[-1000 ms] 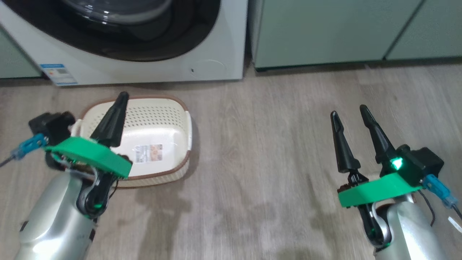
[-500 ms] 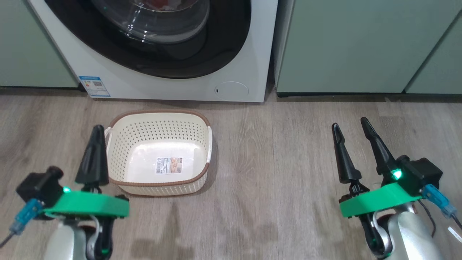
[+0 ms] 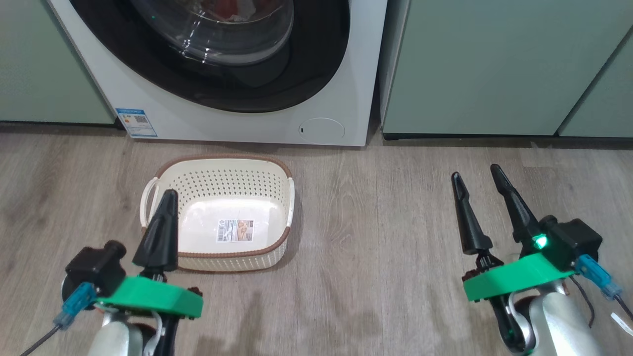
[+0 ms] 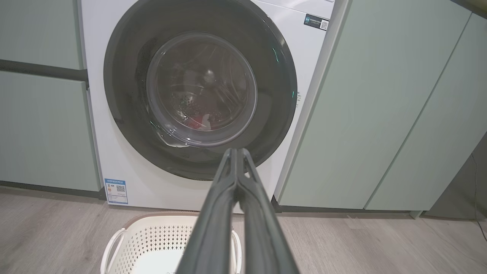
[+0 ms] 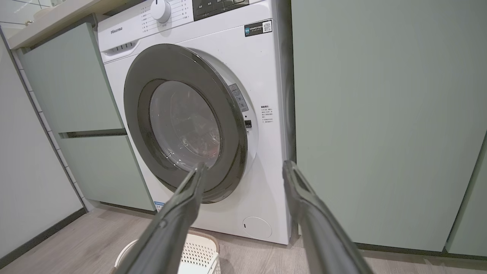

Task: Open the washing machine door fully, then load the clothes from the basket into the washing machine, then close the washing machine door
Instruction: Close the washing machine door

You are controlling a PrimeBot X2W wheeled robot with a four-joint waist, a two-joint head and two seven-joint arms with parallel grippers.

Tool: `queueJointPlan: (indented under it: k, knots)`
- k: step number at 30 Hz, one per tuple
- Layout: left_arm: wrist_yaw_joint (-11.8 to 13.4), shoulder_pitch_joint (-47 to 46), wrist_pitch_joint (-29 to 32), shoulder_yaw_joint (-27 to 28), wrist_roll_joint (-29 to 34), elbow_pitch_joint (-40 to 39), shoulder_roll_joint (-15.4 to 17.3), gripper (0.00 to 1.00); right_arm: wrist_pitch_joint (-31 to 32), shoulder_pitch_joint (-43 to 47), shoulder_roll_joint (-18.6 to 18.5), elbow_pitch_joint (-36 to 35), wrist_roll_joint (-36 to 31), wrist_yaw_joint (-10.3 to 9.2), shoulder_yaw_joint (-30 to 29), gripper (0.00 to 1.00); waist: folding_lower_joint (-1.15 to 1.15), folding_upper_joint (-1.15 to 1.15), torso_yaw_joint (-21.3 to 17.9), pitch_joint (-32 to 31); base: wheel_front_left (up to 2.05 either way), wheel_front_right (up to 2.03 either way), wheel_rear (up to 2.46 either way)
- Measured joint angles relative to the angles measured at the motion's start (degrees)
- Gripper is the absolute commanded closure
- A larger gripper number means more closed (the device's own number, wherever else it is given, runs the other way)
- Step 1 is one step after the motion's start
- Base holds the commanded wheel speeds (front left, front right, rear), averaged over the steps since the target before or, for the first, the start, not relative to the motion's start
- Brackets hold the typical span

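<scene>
The white washing machine [image 3: 232, 126] stands ahead. The washing machine door [image 4: 199, 89], black rim and glass bowl, stands slightly ajar; it also shows in the right wrist view as the door [image 5: 186, 121]. Red clothes [image 4: 196, 122] show through the glass, inside the drum. On the floor before it sits the basket [image 3: 217, 173], holding nothing, its sticker bare. My left gripper [image 3: 169, 194] is shut with nothing in it, its tip over the basket's left part. Off to the right, above bare floor, my right gripper [image 3: 474, 172] is open with nothing between its fingers.
Pale green cabinets [image 3: 494, 64] flank the washer on both sides. A small round white flap [image 5: 257, 227] sits at the washer's lower right. Wood-look floor [image 3: 376, 247] stretches between the basket and my right gripper.
The head view has shifted and now takes in more of the washer and the whole basket. My left gripper sits lower in that view, still shut. The right gripper is unchanged.
</scene>
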Motion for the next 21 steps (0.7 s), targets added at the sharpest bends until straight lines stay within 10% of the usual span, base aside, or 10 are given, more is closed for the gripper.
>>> queueJointPlan:
  k: [7, 9, 10, 11, 21]
  knots:
    - [0.0, 0.0, 0.0, -0.7, -0.1, 0.0, 0.0, 1.00, 0.0, 0.4, 0.0, 0.0, 0.0, 0.00, 0.1, 0.00, 0.00, 0.00, 0.1, 0.3, 0.00, 0.00, 0.00]
    - [0.0, 0.0, 0.0, -0.7, -0.1, 0.0, 0.0, 0.81, 0.0, 0.4, 0.0, 0.0, 0.0, 0.00, 0.1, 0.00, 0.00, 0.00, 0.1, 0.4, 0.00, 0.00, 0.00]
    - [0.0, 0.0, 0.0, -0.7, -0.1, 0.0, 0.0, 0.53, 0.0, 0.4, 0.0, 0.0, 0.0, 0.00, 0.1, 0.00, 0.00, 0.00, 0.1, 0.4, 0.00, 0.00, 0.00]
    - [0.0, 0.0, 0.0, -0.8, -0.2, 0.1, 0.0, 0.00, 0.0, 0.4, 0.0, 0.0, 0.0, 0.00, 0.1, 0.00, 0.00, 0.00, 0.0, 0.5, 0.00, 0.00, 0.00]
    - [0.0, 0.0, 0.0, -0.8, -0.2, 0.1, 0.0, 0.00, 0.0, 0.4, 0.0, 0.0, 0.0, 0.00, 0.1, 0.00, 0.00, 0.00, -0.2, 0.7, 0.00, 0.00, 0.00]
